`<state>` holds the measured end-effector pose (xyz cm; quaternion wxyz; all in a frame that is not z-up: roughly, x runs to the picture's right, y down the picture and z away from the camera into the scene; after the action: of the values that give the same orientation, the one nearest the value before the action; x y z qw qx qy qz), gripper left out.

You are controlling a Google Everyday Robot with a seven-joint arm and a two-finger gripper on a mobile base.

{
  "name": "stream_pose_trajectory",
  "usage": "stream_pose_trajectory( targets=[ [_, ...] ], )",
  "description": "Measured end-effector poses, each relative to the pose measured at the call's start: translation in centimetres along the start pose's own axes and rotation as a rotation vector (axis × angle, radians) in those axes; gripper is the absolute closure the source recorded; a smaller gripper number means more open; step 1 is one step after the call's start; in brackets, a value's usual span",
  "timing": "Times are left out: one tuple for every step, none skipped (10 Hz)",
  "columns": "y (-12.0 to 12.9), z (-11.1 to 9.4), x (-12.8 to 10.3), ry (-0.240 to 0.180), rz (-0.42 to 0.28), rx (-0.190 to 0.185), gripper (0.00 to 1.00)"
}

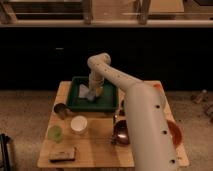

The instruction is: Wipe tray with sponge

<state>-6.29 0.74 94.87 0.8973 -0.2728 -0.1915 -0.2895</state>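
Observation:
A dark green tray [107, 103] stands at the back of the wooden table. Inside it lies a pale bluish sponge [85, 92], toward the tray's left side. My white arm reaches from the lower right up over the table and bends down into the tray. My gripper [91, 91] is down in the tray, right at the sponge and pressed against it. The arm's end hides the contact.
A metal cup [60, 110] stands left of the tray. A white cup [78, 124], a green cup [55, 133] and a brown block [62, 154] stand at the front left. A dark bowl [121, 131] and an orange plate [176, 134] lie by my arm.

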Motion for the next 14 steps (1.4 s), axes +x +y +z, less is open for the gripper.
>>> stream_pose_trajectory(
  targets=[
    [0.7, -0.1, 0.0, -0.003, -0.012, -0.018, 1.00],
    [1.3, -0.1, 0.3, -0.002, -0.016, -0.038, 1.00],
    [2.0, 0.0, 1.0, 0.002, -0.009, -0.054, 1.00],
    [2.8, -0.1, 2.2, 0.013, 0.008, -0.068, 1.00],
    [3.3, -0.1, 3.2, 0.024, 0.028, -0.076, 1.00],
    [3.1, -0.1, 3.8, 0.036, 0.050, -0.078, 1.00],
    [2.6, 0.0, 4.2, 0.047, 0.068, -0.075, 1.00],
    [2.2, -0.1, 4.7, 0.057, 0.089, -0.069, 1.00],
    [1.8, -0.1, 5.7, 0.074, 0.117, -0.059, 1.00],
    [1.2, -0.1, 6.1, 0.085, 0.134, -0.043, 1.00],
    [0.6, 0.0, 6.1, 0.087, 0.142, -0.028, 1.00],
    [-0.3, 0.1, 5.8, 0.086, 0.145, -0.010, 1.00],
    [-1.0, 0.2, 5.1, 0.075, 0.139, 0.003, 1.00],
    [-1.5, 0.5, 4.3, 0.060, 0.122, 0.007, 1.00]
  ],
)
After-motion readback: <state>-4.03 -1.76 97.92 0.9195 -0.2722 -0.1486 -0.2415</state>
